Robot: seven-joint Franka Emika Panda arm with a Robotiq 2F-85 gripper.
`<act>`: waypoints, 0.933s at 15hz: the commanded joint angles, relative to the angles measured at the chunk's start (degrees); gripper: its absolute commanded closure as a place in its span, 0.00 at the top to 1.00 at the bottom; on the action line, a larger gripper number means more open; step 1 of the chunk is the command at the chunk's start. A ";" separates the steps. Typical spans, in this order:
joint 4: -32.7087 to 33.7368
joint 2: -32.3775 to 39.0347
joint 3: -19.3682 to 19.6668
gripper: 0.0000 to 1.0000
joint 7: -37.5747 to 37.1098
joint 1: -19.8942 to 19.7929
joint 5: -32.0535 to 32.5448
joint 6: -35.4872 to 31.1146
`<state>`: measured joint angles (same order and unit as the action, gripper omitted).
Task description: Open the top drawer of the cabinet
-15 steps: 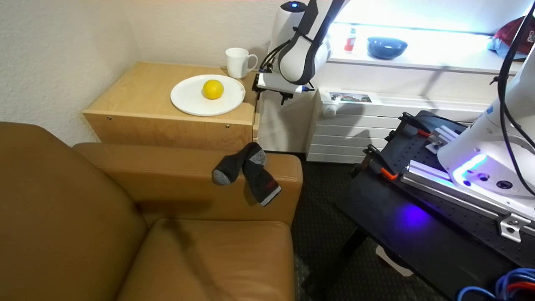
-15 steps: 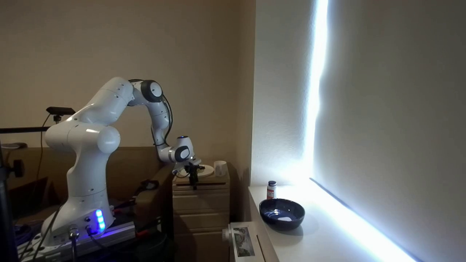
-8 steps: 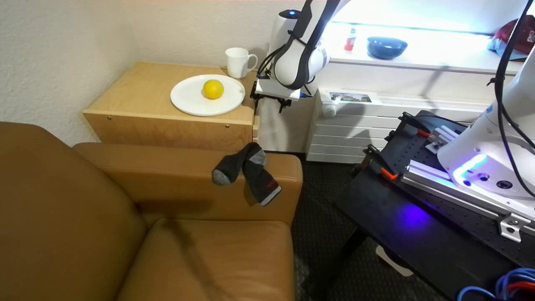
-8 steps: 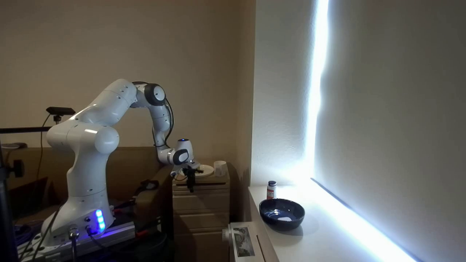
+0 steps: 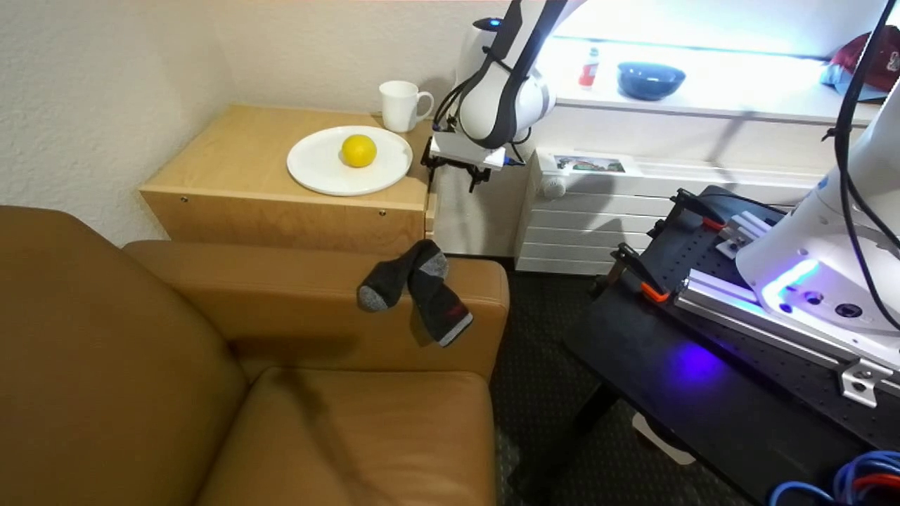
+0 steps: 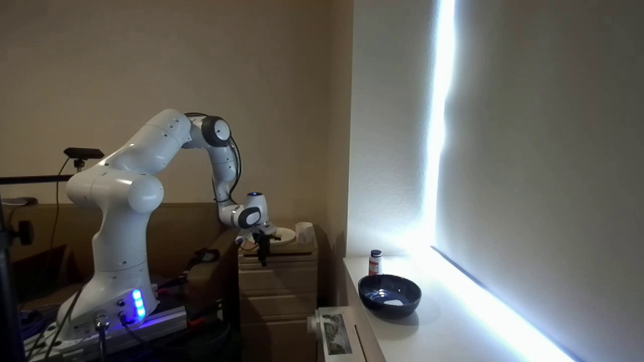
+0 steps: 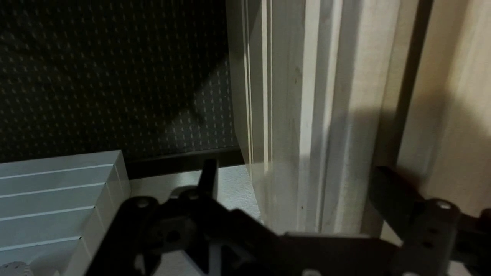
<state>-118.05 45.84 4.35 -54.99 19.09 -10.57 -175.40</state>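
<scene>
The cabinet (image 5: pixel 281 221) is light tan wood; its stacked drawer fronts face the arm in an exterior view (image 6: pixel 279 280). The top drawer (image 6: pixel 298 259) is a shallow strip just under the cabinet top; in the wrist view its pale front (image 7: pixel 370 88) runs vertically beside a dark gap. My gripper (image 7: pixel 295 168) is open at the drawer side of the cabinet, also in both exterior views (image 5: pixel 452 176) (image 6: pixel 263 262). In the wrist view one finger (image 7: pixel 391 199) overlaps the dark gap, and the other finger (image 7: pixel 208 180) stands out in front of the drawers. Contact cannot be told.
A white plate (image 5: pixel 313 165) with a yellow ball (image 5: pixel 359 150) and a white mug (image 5: pixel 399 107) stand on the cabinet. A brown sofa (image 5: pixel 302 277) with dark socks (image 5: pixel 439 302) adjoins it. A white slatted radiator (image 5: pixel 590 225) stands beside the arm; a dark bowl (image 6: pixel 390 296) sits on the windowsill.
Over the first half second my gripper moved down and slightly towards the cabinet. Since then it has hardly moved. The drawers show no visible change.
</scene>
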 commanded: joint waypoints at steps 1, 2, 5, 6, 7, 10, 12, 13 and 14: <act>1.36 2.47 -4.16 1.00 4.25 -4.28 -2.34 -1.11; 1.07 2.61 -3.60 1.00 4.63 -4.03 -2.35 -1.29; -0.04 0.64 -1.73 1.00 4.88 -2.46 -2.96 -0.15; 0.01 0.69 -1.73 1.00 5.05 -2.41 -3.16 -0.38; 0.02 0.67 -1.72 1.00 5.02 -2.34 -3.27 -0.34; -0.70 -0.01 -0.99 1.00 4.22 -1.38 -3.71 -2.85; -2.03 -0.74 -1.76 1.00 3.88 -1.63 -5.59 -8.60; -2.25 -0.36 -2.39 1.00 4.14 -1.92 -6.52 -10.67; -2.31 0.29 -2.38 1.00 4.35 -1.71 -7.24 -11.05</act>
<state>-119.10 46.48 2.58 -51.59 16.93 -14.79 -181.72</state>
